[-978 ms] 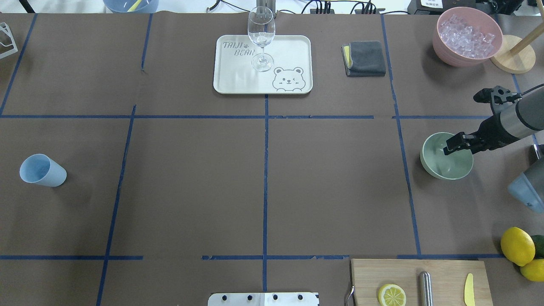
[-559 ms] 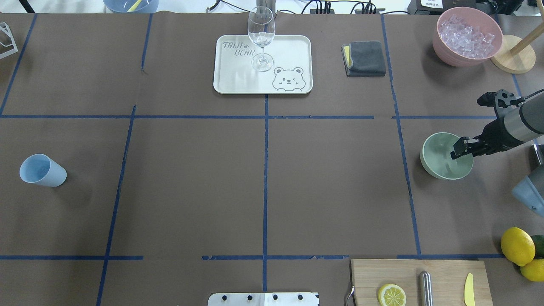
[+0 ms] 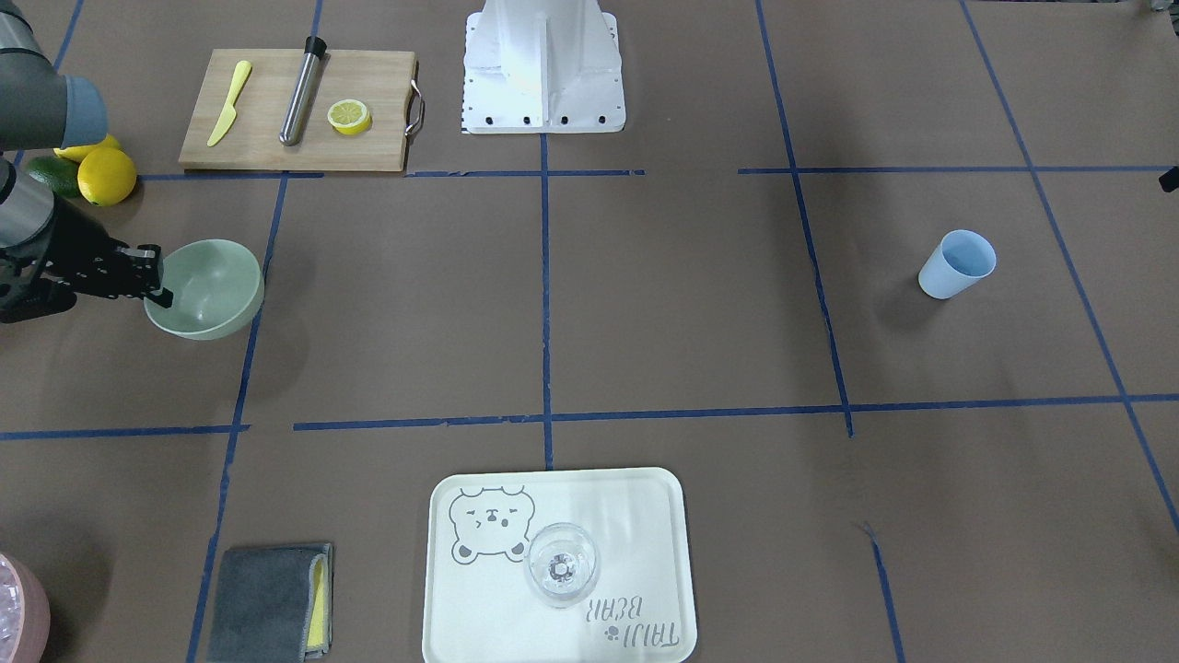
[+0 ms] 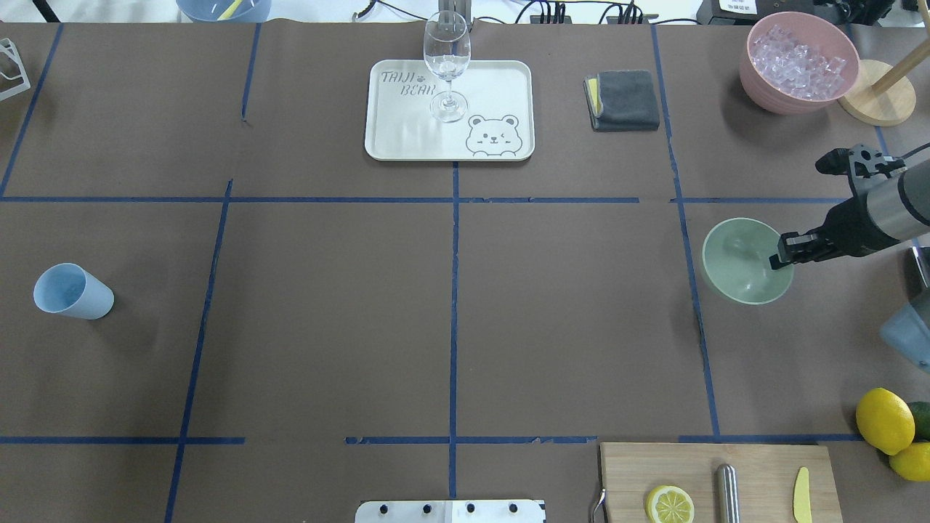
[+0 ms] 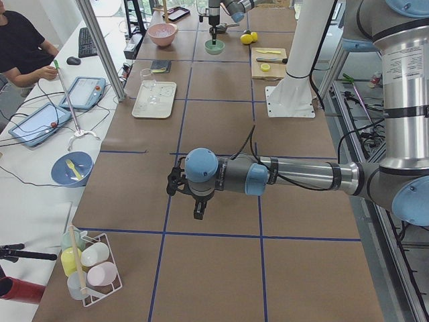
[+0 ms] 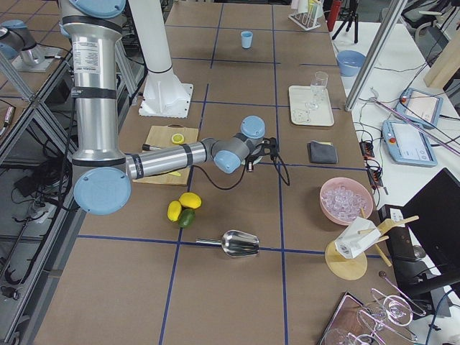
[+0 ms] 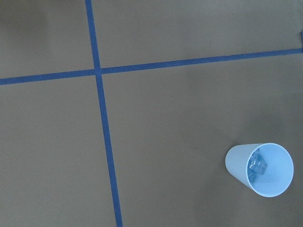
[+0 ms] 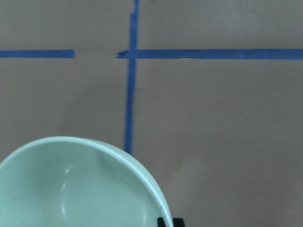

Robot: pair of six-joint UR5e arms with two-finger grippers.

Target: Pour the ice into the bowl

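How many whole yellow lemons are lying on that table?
2. The first lemon lies near the cutting board; the second lemon sits right beside it, with a green lime.

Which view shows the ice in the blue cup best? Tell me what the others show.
The left wrist view: it looks down into the blue cup, where the ice glints. Overhead, front-facing and right-side views show only the cup; the rest show neither.

Held up in the right gripper is one mint-green bowl; on the worktop are counted one blue cup, one pink tub, one stemmed glass, one tray, one grey cloth and one cutting board. On it are counted one lemon slice, one yellow knife, one metal rod; beside it, two whole lemons.
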